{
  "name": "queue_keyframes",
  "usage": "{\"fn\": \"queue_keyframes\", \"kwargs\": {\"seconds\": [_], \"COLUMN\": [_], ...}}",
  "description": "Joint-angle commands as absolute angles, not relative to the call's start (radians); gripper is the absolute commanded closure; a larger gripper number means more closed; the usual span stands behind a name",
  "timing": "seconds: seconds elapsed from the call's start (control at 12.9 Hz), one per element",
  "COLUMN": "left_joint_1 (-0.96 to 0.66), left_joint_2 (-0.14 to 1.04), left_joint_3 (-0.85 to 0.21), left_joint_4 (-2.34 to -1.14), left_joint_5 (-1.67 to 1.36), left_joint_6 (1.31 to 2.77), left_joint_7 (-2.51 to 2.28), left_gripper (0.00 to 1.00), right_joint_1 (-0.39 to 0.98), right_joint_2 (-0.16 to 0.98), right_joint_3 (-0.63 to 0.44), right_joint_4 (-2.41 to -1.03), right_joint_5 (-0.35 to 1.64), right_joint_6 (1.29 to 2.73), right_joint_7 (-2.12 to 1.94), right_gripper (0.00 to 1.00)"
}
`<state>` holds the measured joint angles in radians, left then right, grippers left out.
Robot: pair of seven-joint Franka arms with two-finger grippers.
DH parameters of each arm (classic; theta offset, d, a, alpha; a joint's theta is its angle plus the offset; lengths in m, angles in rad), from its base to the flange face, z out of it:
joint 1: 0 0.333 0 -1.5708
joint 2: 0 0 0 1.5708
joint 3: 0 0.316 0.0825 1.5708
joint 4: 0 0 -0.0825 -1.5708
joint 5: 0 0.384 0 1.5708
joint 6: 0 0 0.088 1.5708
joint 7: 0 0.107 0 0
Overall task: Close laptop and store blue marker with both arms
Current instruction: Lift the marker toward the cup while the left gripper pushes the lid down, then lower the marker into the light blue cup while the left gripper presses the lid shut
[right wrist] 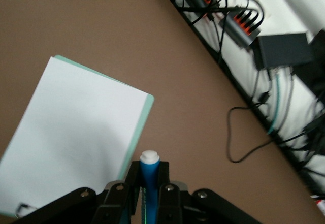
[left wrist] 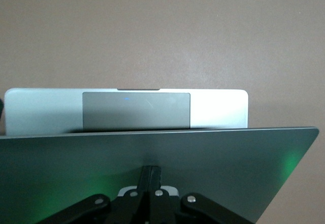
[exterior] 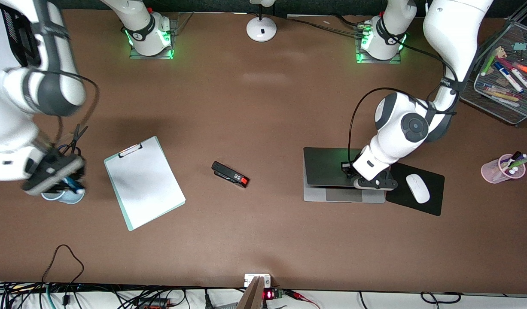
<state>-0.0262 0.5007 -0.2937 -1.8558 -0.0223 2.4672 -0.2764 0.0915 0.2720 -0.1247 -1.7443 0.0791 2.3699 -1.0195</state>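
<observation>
Your brown table [exterior: 263, 107] carries, toward the left arm's end, the slim silver-grey laptop [exterior: 332, 174], its dark lid tilted low over the base so only the palm rest and grey trackpad [left wrist: 136, 110] show past its edge. Your left gripper [exterior: 348, 168] rests on top of that lid near its middle, black fingers [left wrist: 151, 183] pressed together with nothing between them. Just beside this gripper lies a black mouse pad [exterior: 433, 189] with a white mouse [exterior: 417, 188] on it. Toward the right arm's end, your right gripper [exterior: 63, 182] hangs over a pale blue cup [exterior: 65, 196] and holds the slim light-blue marker [right wrist: 149, 181] clamped between its fingers [right wrist: 163, 191], the white tip [right wrist: 150, 157] sticking out past them. Near this gripper, toward the table's middle, a white sheet on a mint-green clipboard [exterior: 144, 182] lies flat. A small black stapler with a red end [exterior: 229, 174] sits between clipboard and laptop.
</observation>
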Motion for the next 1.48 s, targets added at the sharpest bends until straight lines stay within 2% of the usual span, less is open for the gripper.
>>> {"fn": "queue_keyframes", "kwargs": {"seconds": [0.0,0.54,1.01,1.4], "left_joint_1": [-0.034,-0.038,-0.043,-0.041], "left_joint_2": [0.572,0.658,0.672,0.672], "left_joint_3": [-0.285,-0.255,-0.255,-0.255], "left_joint_4": [-1.802,-1.801,-1.799,-1.799], "left_joint_5": [0.003,0.054,0.055,0.057], "left_joint_6": [2.515,2.641,2.654,2.652], "left_joint_7": [-0.287,-0.287,-0.287,-0.287], "left_gripper": [1.00,1.00,1.00,1.00], "right_joint_1": [0.060,0.006,-0.060,-0.149], "right_joint_2": [0.239,0.250,0.279,0.304], "right_joint_3": [-0.115,-0.115,-0.115,-0.117], "right_joint_4": [-1.770,-1.778,-1.776,-1.767], "right_joint_5": [0.098,0.265,0.501,0.626], "right_joint_6": [2.368,2.330,2.221,2.062], "right_joint_7": [-1.173,-1.509,-1.949,-2.237], "right_gripper": [0.89,0.89,0.89,0.89]}}
